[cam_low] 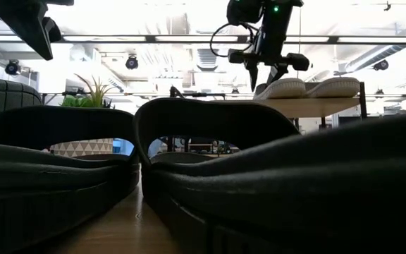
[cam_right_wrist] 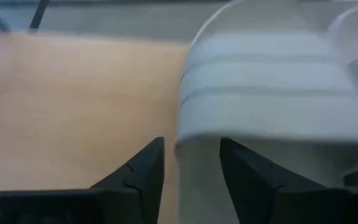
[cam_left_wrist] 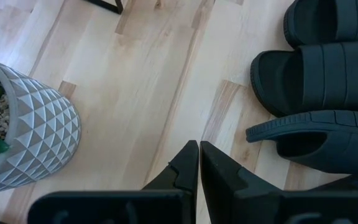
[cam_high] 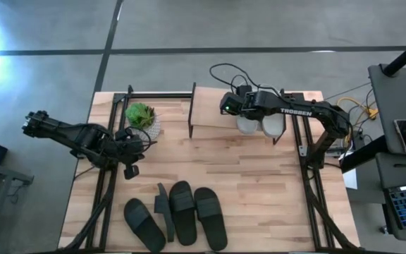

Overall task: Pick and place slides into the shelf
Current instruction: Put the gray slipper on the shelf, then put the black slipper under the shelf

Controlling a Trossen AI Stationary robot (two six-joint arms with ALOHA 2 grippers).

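Two light grey slides lie side by side on the shelf's wooden plank, seen in the low view as slides on the plank. My right gripper hovers open at the left one's outer edge, with one finger on either side of it. Several black slides lie at the table's near edge, one of them standing on its side. My left gripper is shut and empty above the table between the plant pot and the black slides. My right gripper comes down from above at the left grey slide's outer edge, which shows between its open fingers. I cannot tell whether either finger touches it. The slide lies flat on the shelf plank.
A potted plant in a grey patterned pot stands at the table's far left, next to the shelf's black frame. Bare wood stretches between the shelf and the black slides. Black frame rails run along both table sides.
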